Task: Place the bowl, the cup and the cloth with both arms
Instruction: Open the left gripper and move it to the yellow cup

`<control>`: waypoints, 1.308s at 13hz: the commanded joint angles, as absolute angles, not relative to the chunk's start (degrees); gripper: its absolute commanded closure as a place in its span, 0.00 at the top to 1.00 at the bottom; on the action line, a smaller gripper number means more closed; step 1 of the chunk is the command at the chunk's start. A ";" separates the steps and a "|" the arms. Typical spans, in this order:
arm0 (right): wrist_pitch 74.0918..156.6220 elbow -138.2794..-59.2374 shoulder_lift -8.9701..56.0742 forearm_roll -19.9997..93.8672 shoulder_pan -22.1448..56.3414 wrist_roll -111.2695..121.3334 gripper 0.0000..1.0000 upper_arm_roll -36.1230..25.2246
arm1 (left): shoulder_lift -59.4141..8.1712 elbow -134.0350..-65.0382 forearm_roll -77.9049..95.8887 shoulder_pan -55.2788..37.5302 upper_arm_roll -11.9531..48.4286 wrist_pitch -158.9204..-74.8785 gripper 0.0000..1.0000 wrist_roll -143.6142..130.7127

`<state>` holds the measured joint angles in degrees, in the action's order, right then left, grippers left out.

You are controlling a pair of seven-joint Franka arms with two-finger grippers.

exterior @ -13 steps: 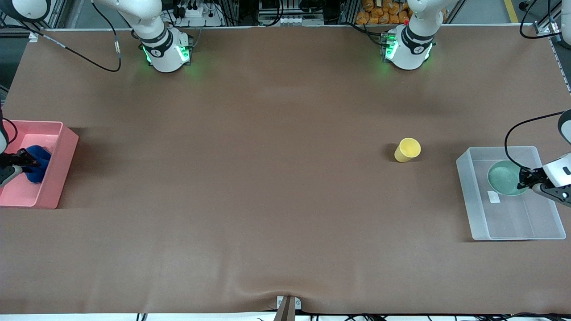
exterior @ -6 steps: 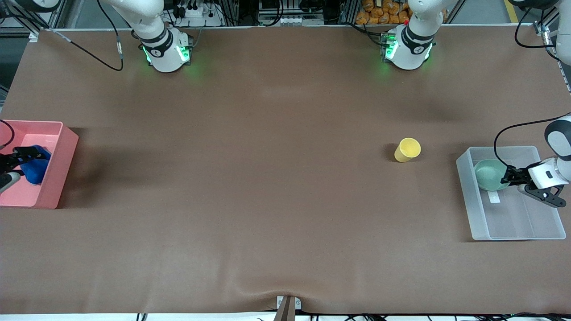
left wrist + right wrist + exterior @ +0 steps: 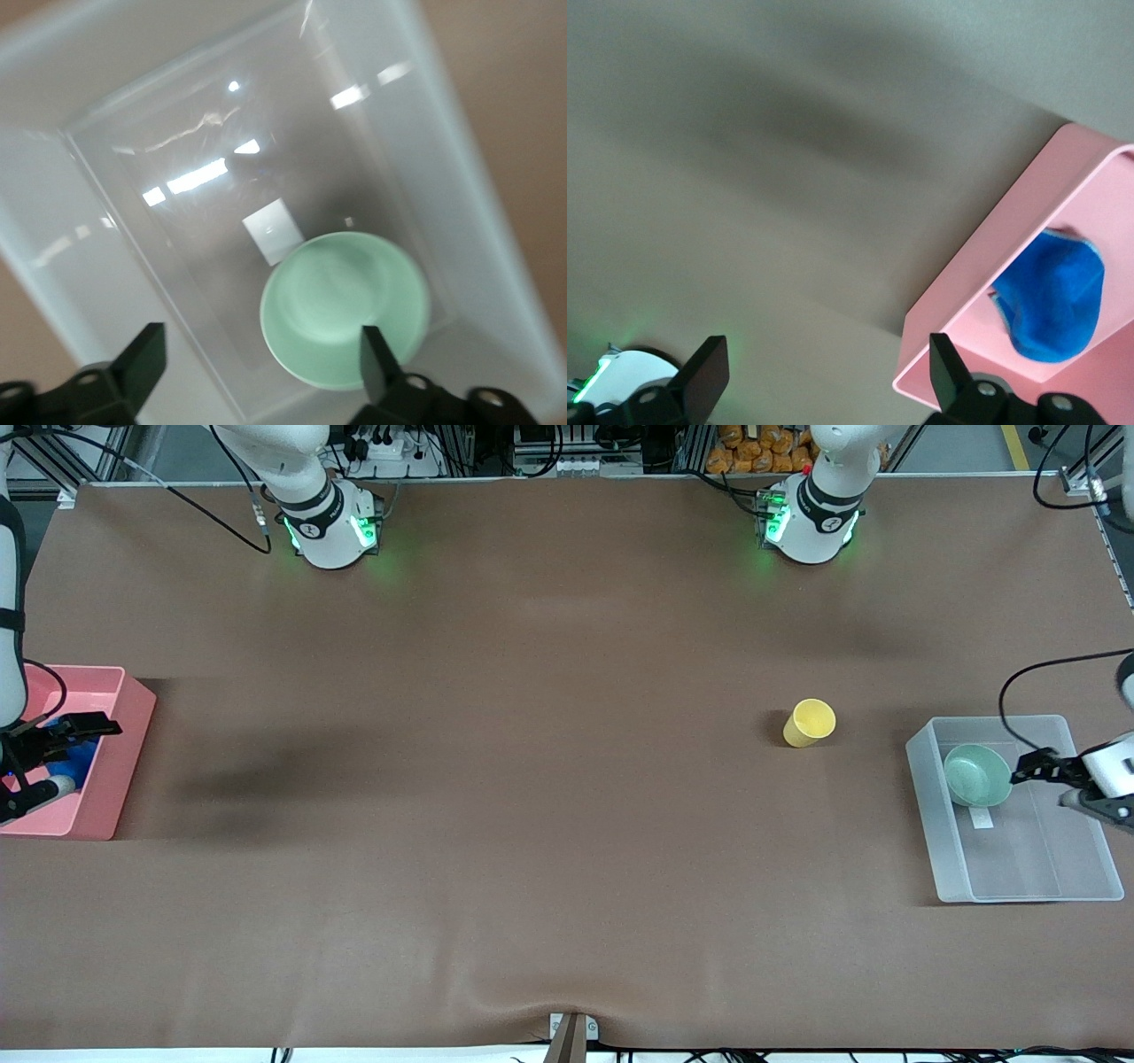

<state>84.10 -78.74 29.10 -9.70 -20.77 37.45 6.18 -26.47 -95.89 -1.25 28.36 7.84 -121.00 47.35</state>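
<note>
The bowl (image 3: 977,776) lies in the clear bin (image 3: 1028,886) and the cloth (image 3: 1052,305) in the pink bin (image 3: 124,717). Both the left gripper (image 3: 257,363) and the right gripper (image 3: 824,367) hang wide open and empty over their bins. Only 1 thing remains: the cup (image 3: 809,723), standing alone on the table (image 3: 532,824). A careless grip may tip this light cup.

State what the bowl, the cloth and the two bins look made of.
Bowl: likely smooth plastic or glazed ceramic, an even mint surface with a soft sheen.
Cloth: soft fabric, rumpled, with a pale stitched edge.
Clear bin: translucent plastic with glints on its floor.
Pink bin: opaque matte plastic.
</note>
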 commanded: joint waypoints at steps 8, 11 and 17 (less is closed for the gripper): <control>76.90 -86.91 12.42 0.23 -7.57 11.52 1.00 6.15 | -14.16 -106.84 -1.58 28.65 26.53 -111.51 1.00 9.68; 79.09 -92.70 4.95 4.31 -3.54 2.53 1.00 6.15 | -9.94 -118.80 -1.67 28.65 28.03 -122.76 1.00 6.52; 99.75 -109.69 -10.02 4.22 -0.53 -2.46 1.00 5.89 | -8.00 -131.47 -1.67 28.65 30.94 -135.16 1.00 2.11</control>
<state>96.04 -104.73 -6.18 3.41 -0.86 -1.87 6.54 -10.62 -126.95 -1.23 27.83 30.21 -131.55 3.15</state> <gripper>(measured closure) 0.000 0.000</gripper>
